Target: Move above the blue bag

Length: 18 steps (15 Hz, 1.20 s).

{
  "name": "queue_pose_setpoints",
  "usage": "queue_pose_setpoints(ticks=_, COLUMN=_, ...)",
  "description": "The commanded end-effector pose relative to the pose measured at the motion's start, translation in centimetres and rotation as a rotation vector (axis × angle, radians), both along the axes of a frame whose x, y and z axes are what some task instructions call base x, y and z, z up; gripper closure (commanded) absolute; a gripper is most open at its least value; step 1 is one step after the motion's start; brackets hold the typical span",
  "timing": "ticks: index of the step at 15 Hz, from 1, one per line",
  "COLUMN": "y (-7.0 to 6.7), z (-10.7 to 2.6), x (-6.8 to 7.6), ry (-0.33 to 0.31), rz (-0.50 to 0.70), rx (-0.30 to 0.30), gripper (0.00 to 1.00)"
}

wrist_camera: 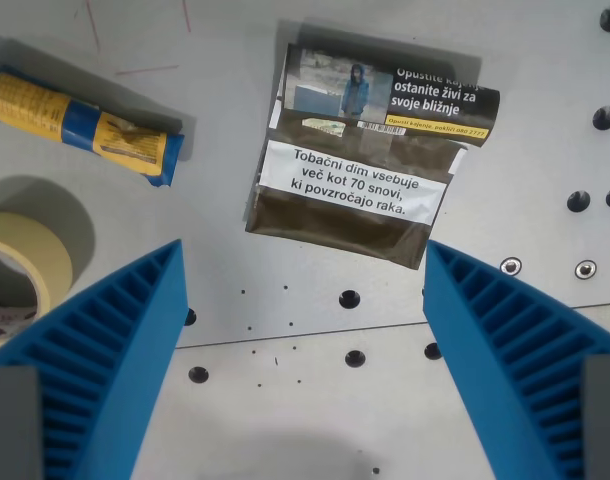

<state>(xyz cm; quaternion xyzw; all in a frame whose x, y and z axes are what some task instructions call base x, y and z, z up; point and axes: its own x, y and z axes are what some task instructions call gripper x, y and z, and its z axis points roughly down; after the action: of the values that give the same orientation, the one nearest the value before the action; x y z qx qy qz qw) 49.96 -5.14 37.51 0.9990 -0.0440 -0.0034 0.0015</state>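
Observation:
The blue bag [80, 125] is a rolled blue and yellow packet lying on the grey table at the wrist view's upper left, tilted down to the right. My gripper [305, 340] is open and empty, with one blue ribbed finger [115, 360] at the lower left and the other finger [515, 360] at the lower right. The gripper's middle sits below and to the right of the blue bag, well apart from it. The bag's left end is cut off by the view's edge.
A brown tobacco pouch [360, 160] with white warning labels lies at the upper middle, between and above the fingers. A roll of beige masking tape [30, 255] lies at the left edge beside the left finger. The grey table [285, 400] has bolt holes.

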Motion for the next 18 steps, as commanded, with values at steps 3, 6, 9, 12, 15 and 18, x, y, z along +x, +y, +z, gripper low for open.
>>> queue_pose_setpoints(ticks=3, y=0.6, z=-0.7, x=0.0, ry=-0.024, rz=0.138, rx=0.008, gripper=0.0)
queue_pose_setpoints(ticks=6, y=1.2, z=-1.6, x=-0.1, ry=-0.041, rz=0.225, rx=0.011, gripper=0.0)
queue_pose_setpoints(ticks=9, y=2.1, z=-2.8, x=-0.2, ry=-0.062, rz=0.322, rx=0.013, gripper=0.0)
queue_pose_setpoints(ticks=12, y=3.1, z=-4.2, x=-0.3, ry=-0.079, rz=0.422, rx=0.013, gripper=0.0)
queue_pose_setpoints(ticks=15, y=4.5, z=-5.7, x=-0.5, ry=-0.085, rz=0.522, rx=0.015, gripper=0.0)
queue_pose_setpoints(ticks=18, y=6.1, z=-7.1, x=-0.5, ry=-0.087, rz=0.622, rx=0.018, gripper=0.0)
